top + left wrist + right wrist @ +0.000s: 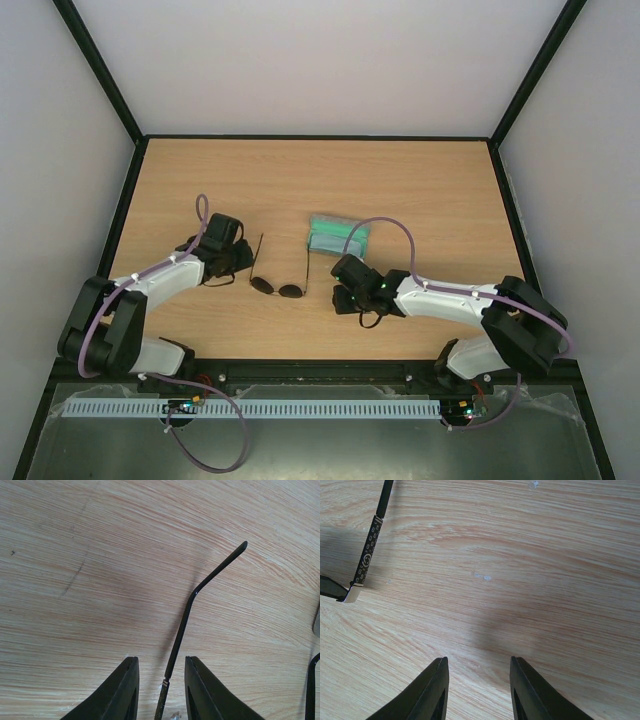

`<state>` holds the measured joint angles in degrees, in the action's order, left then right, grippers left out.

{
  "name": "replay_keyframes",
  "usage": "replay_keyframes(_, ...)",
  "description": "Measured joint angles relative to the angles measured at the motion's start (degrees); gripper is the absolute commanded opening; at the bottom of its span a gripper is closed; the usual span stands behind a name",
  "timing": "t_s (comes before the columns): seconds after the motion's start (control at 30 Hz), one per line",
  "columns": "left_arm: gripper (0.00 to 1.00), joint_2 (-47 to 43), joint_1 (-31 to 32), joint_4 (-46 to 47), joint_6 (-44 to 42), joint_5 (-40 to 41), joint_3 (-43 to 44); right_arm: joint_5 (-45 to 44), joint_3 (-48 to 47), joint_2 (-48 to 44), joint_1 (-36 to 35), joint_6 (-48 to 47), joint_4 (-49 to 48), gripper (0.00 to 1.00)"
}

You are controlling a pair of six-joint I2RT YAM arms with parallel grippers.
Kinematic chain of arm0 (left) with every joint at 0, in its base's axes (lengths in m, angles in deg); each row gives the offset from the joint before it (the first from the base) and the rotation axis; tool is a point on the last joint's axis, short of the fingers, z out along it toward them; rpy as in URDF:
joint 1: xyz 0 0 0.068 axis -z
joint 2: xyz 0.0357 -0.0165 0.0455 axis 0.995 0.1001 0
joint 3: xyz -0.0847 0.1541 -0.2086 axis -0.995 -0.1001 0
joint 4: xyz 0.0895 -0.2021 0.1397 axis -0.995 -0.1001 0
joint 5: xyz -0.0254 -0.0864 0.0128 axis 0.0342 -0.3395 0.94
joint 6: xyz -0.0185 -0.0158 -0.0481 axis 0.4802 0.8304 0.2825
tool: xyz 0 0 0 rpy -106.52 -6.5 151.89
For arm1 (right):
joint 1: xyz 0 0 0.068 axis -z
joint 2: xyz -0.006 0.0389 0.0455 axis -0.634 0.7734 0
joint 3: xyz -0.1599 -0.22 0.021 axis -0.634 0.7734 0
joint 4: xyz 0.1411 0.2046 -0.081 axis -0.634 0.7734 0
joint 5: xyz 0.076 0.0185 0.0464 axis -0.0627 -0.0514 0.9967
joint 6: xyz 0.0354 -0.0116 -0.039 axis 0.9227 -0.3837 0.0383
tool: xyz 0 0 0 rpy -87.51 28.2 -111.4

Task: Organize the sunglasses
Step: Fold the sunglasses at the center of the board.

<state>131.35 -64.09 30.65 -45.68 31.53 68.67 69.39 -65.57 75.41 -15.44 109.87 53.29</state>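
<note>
The black sunglasses lie open on the wooden table, lenses toward the near edge and both thin arms pointing away. My left gripper is at their left arm. In the left wrist view that arm runs between the open jaws of the left gripper without touching either finger. My right gripper is open and empty, just right of the sunglasses' right arm. In the right wrist view the gripper is over bare wood, with the patterned right arm at the upper left.
A grey case with green lining stands open just behind the right gripper. The table is walled by black-framed white panels at the back and sides. The sunglasses' other arm shows at the right edge of the left wrist view.
</note>
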Motion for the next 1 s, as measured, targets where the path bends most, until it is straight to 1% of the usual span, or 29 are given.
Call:
replay_keyframes(0.37, 0.27, 0.33, 0.0, 1.09, -0.11, -0.02, -0.09, -0.04, 0.0, 0.0, 0.0, 0.02, 0.02, 0.35)
replay_keyframes(0.67, 0.25, 4.11, 0.04, 3.41, -0.68, -0.61, -1.38, -0.9, -0.02, 0.0, 0.0, 0.0, 0.33, 0.35)
replay_keyframes(0.77, 0.25, 4.11, 0.79, 4.11, -0.66, -0.81, -2.36, -1.27, -0.02, -0.11, 0.0, 0.0, 0.39, 0.36)
replay_keyframes(1.0, 0.25, 1.27, 5.07, 6.54, 0.72, -0.83, -5.79, -2.21, -0.02, -0.17, 0.0, 0.0, 1.27, 0.36)
